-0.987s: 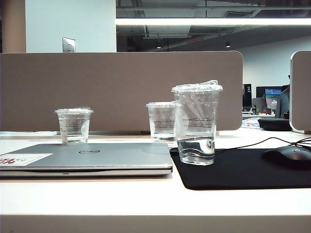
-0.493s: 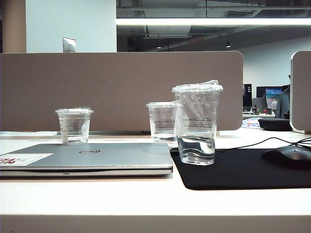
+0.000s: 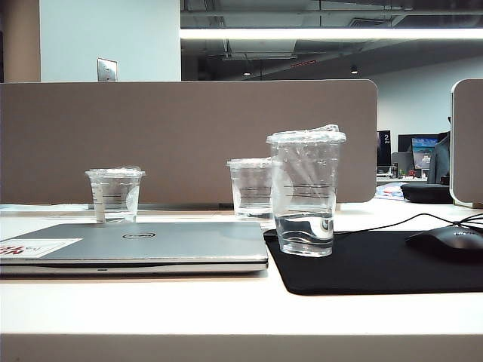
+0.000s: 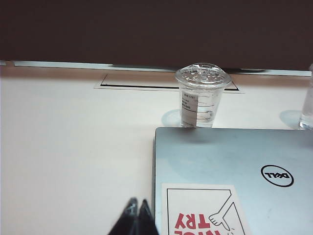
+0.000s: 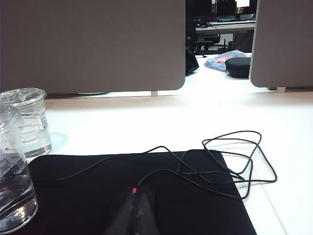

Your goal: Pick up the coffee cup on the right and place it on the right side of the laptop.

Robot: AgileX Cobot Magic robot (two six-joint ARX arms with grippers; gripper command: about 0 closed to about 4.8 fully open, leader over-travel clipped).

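The left gripper hangs low over the white bench with its two dark fingertips pressed together, holding nothing; the left edge of the closed laptop lies just beside it, the white sticker with red letters close by on the lid, and beyond the far edge, well ahead of the gripper, the shortest clear cup stands upright on the bench. The right gripper is likewise shut and empty, poised above the black mouse mat, with a loose black cable trailing across the mat ahead of it. The coffee cup stands upright on the mat off to one side of this gripper, apart from it, and the medium clear cup sits farther out behind it on the bench. In the exterior view neither gripper shows; the coffee cup stands on the mat's far-left part just beside the laptop's right edge, with a black mouse at the mat's far right.
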